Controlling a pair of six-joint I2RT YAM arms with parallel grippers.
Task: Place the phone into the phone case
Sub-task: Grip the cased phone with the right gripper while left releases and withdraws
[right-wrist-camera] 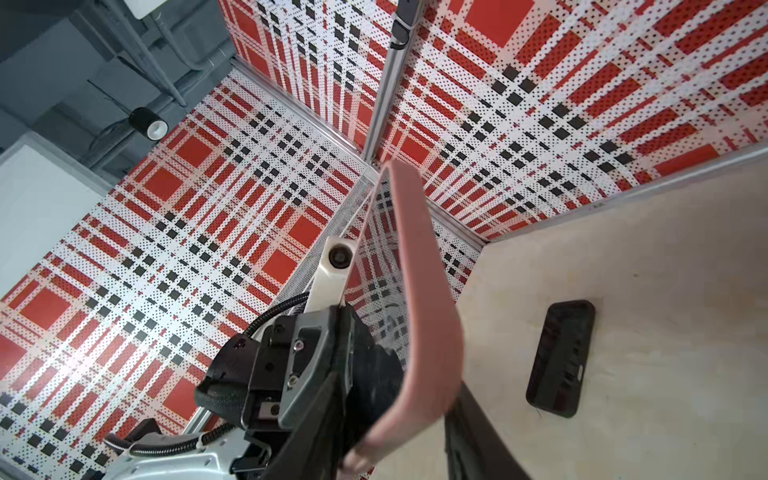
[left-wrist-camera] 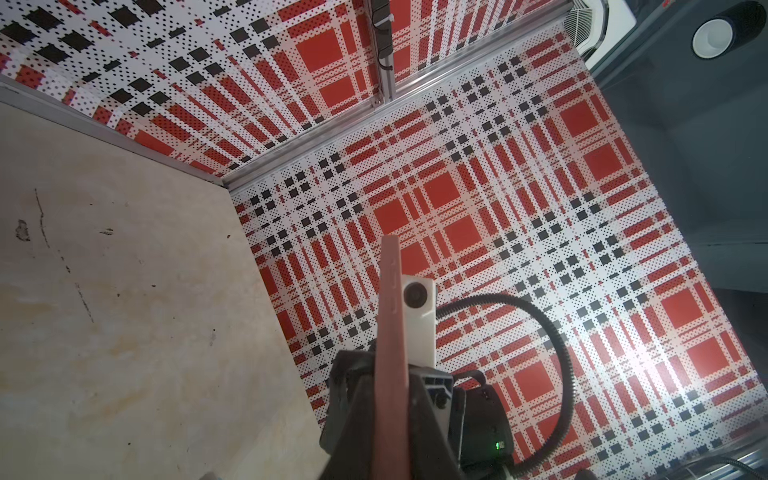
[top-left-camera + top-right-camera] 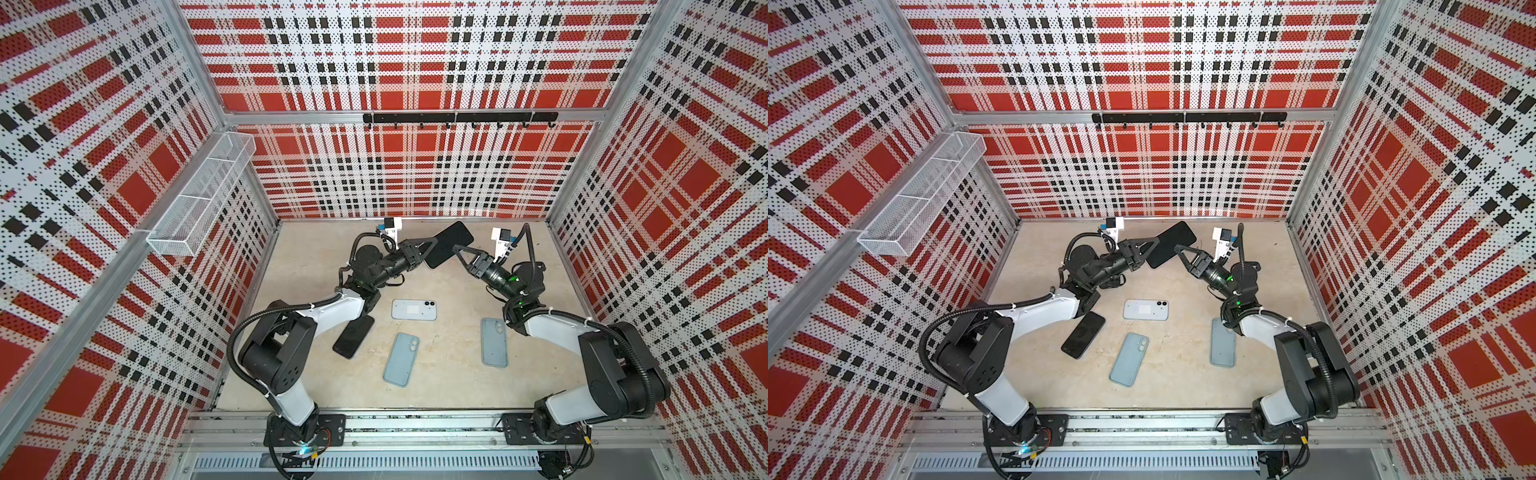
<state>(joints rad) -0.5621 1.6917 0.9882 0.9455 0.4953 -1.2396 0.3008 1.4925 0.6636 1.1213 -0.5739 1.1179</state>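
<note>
Hanging above rear of table (image 3: 453, 386), clear of it: pink-edged phone (image 3: 452, 242), long axis slanting between both arms. Left gripper (image 3: 432, 245) clamped on one long edge. Right gripper (image 3: 456, 249) at opposite edge, jaws straddling it; gripping or not, cannot tell. Blue case (image 3: 494, 343) lies flat, nearer right arm.

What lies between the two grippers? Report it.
A black-screened, pink-edged phone, gripped by the left gripper and reaching the right gripper, in both top views.
</note>
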